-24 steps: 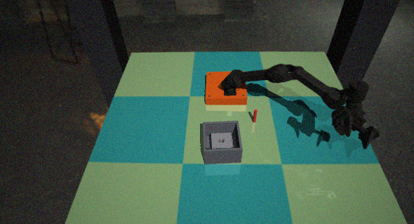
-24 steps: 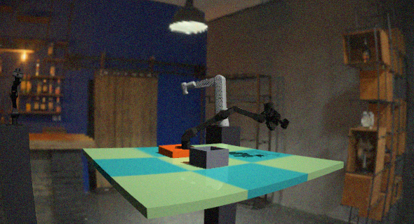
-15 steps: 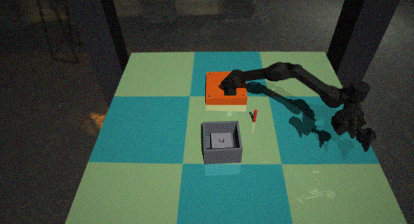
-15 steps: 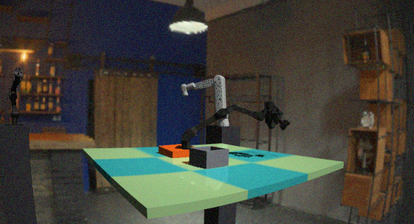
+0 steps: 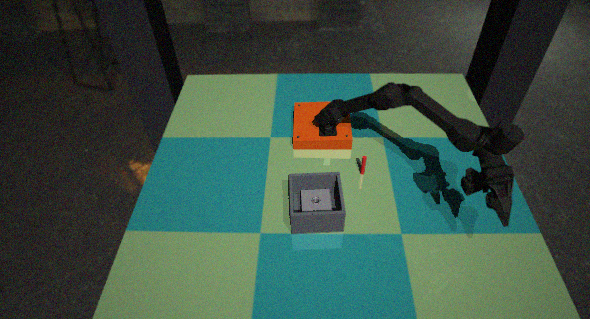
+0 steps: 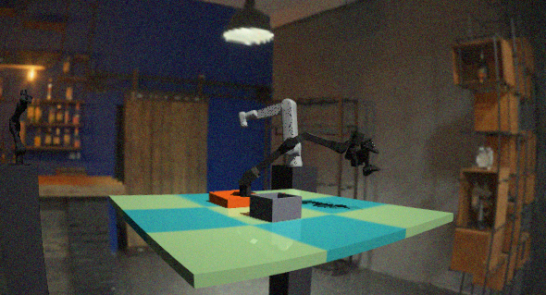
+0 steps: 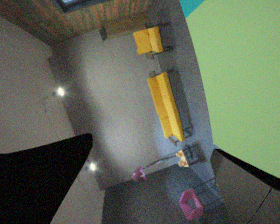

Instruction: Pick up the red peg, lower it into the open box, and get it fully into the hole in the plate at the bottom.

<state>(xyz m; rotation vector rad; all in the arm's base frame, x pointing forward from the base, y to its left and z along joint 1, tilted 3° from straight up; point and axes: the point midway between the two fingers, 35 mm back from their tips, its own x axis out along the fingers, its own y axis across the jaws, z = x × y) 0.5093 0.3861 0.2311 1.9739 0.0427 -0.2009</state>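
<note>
The red peg (image 5: 363, 165) stands upright on the table, a little behind and to the right of the box in the top view. It cannot be seen in the exterior view or the wrist view. The open grey box (image 5: 317, 223) (image 6: 261, 208) stands near the middle of the table. At its bottom lies a light grey plate (image 5: 307, 205) with a small round hole in its middle; no peg is in it. My gripper (image 5: 487, 205) (image 6: 374, 162) (image 7: 152, 148) is open and empty. It hangs high above the table's right side, far from the peg and the box.
An orange block (image 5: 310, 143) (image 6: 227, 200), under the arm's base, sits behind the box. The table (image 5: 190, 267) (image 6: 194, 251) has green and blue squares. The wrist view shows the table's edge (image 7: 241, 75) at the right, with room furniture beyond it.
</note>
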